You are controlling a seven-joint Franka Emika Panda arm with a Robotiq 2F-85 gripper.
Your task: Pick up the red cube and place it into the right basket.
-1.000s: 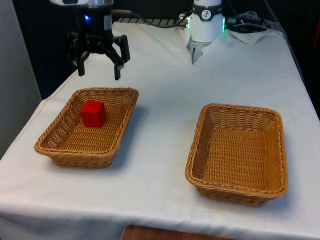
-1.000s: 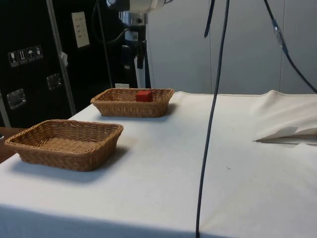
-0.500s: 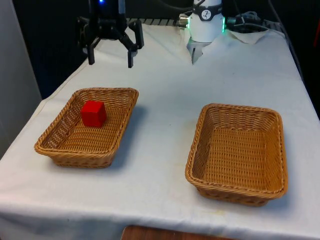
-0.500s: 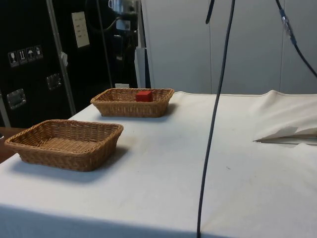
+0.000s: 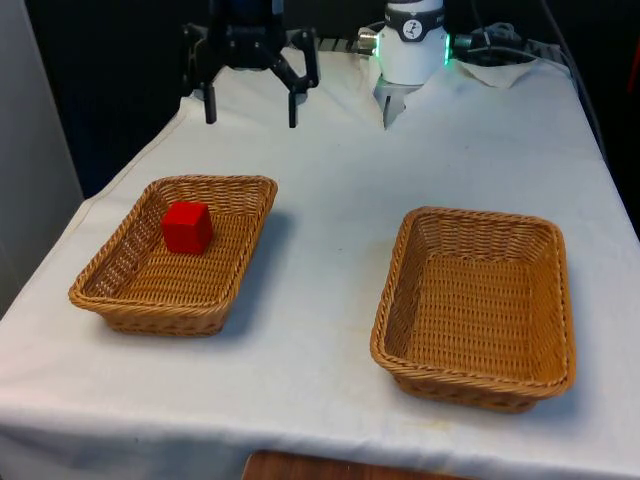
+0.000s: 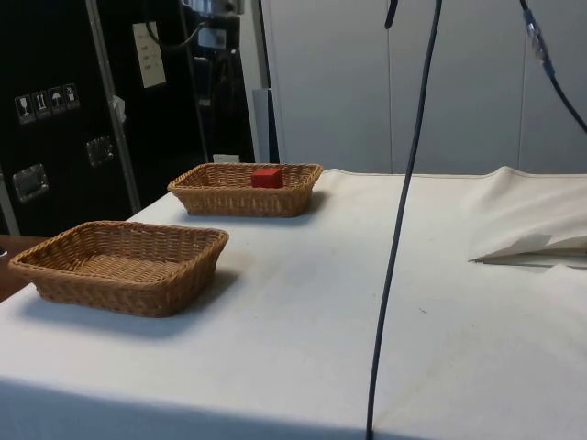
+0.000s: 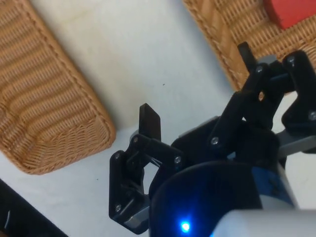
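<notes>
The red cube (image 5: 187, 227) (image 6: 267, 177) lies in the far part of the wicker basket (image 5: 215, 182) on the front view's left. An identical basket (image 5: 480, 216) (image 6: 119, 291) on the front view's right holds nothing. My gripper (image 5: 252, 118) hangs high over the cloth between the two baskets, open, with nothing between its fingers. In the wrist view my gripper (image 7: 197, 85) spreads over bare cloth between the two baskets, with a corner of the cube (image 7: 291, 10) in the basket (image 7: 232, 29) and the other basket (image 7: 49, 98) to the side.
The robot's white base (image 5: 413, 40) stands at the table's far end. A black cable (image 6: 394, 229) hangs down in front of the side camera. Folded cloth (image 6: 532, 247) bunches at the side view's right. Open cloth separates the two baskets.
My gripper has risen and drifted towards the front view's right and the table's near edge, away from the cube's basket. It stays open. The cube has not moved.
</notes>
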